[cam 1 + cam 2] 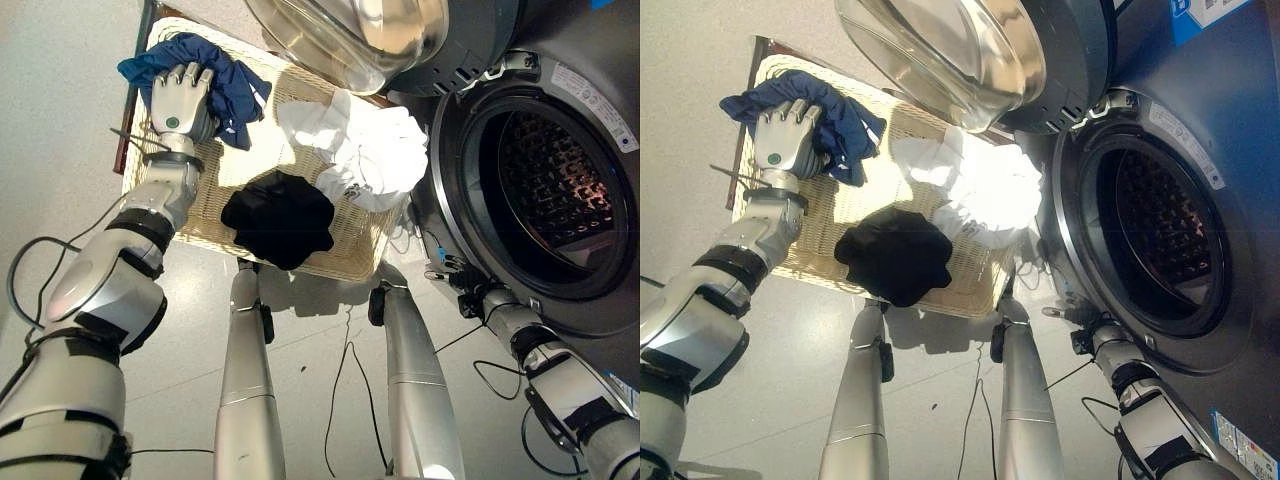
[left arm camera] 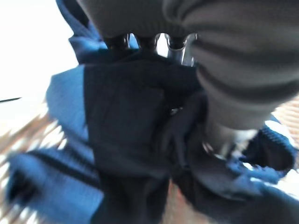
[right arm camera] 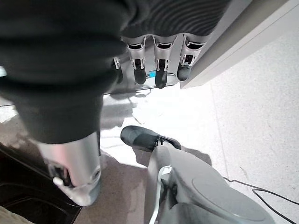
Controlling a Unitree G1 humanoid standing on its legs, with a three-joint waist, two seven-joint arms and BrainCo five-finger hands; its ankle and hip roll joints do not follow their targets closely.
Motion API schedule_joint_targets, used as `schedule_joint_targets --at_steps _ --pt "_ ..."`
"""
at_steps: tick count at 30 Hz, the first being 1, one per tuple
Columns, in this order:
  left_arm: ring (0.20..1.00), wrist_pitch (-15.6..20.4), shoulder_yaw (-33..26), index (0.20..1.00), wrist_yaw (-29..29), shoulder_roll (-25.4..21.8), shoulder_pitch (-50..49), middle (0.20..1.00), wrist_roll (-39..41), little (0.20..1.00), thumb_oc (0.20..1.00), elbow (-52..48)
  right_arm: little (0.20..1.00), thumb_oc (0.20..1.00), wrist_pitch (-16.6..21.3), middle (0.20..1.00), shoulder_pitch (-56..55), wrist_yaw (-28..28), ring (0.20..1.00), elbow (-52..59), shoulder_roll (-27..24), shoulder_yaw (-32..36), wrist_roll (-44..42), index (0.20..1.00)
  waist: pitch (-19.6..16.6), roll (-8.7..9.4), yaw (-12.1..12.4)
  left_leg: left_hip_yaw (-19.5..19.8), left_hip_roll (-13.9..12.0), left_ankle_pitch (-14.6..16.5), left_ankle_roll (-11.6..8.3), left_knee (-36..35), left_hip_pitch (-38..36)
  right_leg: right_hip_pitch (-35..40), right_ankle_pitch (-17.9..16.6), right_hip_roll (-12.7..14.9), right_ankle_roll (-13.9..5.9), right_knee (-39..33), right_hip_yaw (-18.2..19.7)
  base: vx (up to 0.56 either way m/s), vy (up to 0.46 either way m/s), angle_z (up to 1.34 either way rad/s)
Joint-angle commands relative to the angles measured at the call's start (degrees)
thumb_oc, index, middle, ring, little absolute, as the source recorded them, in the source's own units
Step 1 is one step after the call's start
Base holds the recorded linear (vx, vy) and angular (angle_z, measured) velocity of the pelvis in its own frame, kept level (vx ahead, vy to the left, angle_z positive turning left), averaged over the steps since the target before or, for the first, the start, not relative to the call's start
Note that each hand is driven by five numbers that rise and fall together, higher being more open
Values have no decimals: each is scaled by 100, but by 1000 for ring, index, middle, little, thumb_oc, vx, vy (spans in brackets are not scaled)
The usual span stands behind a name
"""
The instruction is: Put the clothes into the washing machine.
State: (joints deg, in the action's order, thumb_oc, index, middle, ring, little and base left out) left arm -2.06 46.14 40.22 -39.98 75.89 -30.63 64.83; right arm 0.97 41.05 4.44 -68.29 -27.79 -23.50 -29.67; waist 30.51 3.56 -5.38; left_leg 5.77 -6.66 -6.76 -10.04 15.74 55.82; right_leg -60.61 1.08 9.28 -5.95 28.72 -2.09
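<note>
Blue cloth [image 1: 225, 85] sits at the basket's [image 1: 345, 262] upper left, the left robot hand [image 1: 180, 98] closing on it. White cloth [image 1: 365, 150] and black cloth [image 1: 278, 218] wait too. Drum [image 1: 555, 185] looks empty. Right robot hand [image 3: 156, 65] hangs relaxed.

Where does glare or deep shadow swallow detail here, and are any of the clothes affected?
Right eye view: the white garment in the wicker basket is blown out, its folds lost, and the door glass carries reflections. Left eye view: the black garment is a flat dark patch. Left wrist view: glare whitens the area beyond the blue garment that the left hand is closing on.
</note>
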Motion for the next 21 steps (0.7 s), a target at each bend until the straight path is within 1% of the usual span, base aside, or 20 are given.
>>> schedule_joint_targets --at_steps 1,8,13,16,17,18,19,20,21 --pt "200 -147 54 200 -246 -116 72 200 -107 200 200 327 1000 1000 65 1000 -180 4 1000 100 -152 -184 -163 1000 -71 269 84 -97 509 187 616 576 228 144 -1238 -418 -70 -1081 -134 0 0 0" --pt "200 -178 118 200 -372 -112 55 200 -101 200 200 364 1000 1000 35 1000 -165 -10 1000 98 -163 -178 -159 1000 -71 211 74 -137 533 181 612 565 234 116 -1247 -409 -64 -1099 -124 0 0 0" --pt "200 -180 107 200 -448 -96 7 200 -8 200 200 328 1000 1000 92 1000 -200 -9 1000 100 -152 -170 -183 1000 -71 187 73 -146 540 182 625 573 238 97 -1242 -411 -58 -1072 -112 0 0 0" --pt "200 130 -13 200 -314 -85 -82 200 694 200 200 229 1000 1000 483 1000 -209 222 1000 216 -162 -128 -720 1000 -71 166 76 -153 542 172 635 559 229 89 -1243 -411 -58 -1055 -98 0 0 0" --pt "200 280 -100 200 -230 -74 -127 200 1054 200 200 176 1000 1000 667 1000 -210 205 1000 283 -152 -103 -812 1000 -71 165 79 -150 544 172 630 553 222 100 -1242 -410 -58 -1066 -100 0 0 0" --pt "200 448 -263 200 -198 -45 -195 200 1463 200 200 103 1000 1000 905 1000 -234 174 1000 399 -128 -65 -985 1000 -71 167 86 -141 548 168 628 548 210 109 -1225 -418 -58 -1049 -100 0 0 0" --pt "200 605 -371 200 -174 -30 -244 200 1707 200 200 53 1000 1000 996 1000 -268 132 1000 520 -101 -20 -1100 1000 -71 163 84 -138 551 174 625 558 210 103 -1206 -424 -58 -1023 -89 0 0 0" --pt "200 885 -639 200 -104 15 -381 200 2132 200 200 -102 1000 1000 1195 1000 -339 48 1000 722 -57 89 -1224 1000 -71 161 85 -132 555 185 620 564 198 106 -1192 -428 -59 -1008 -78 0 0 0" --pt "200 1103 -889 200 -114 50 -528 200 2363 200 200 -254 1000 1000 1317 1000 -398 -18 1000 914 -29 169 -1354 1000 -71 160 98 -117 562 195 618 551 175 129 -1170 -424 -63 -1008 -80 8 -36 0"
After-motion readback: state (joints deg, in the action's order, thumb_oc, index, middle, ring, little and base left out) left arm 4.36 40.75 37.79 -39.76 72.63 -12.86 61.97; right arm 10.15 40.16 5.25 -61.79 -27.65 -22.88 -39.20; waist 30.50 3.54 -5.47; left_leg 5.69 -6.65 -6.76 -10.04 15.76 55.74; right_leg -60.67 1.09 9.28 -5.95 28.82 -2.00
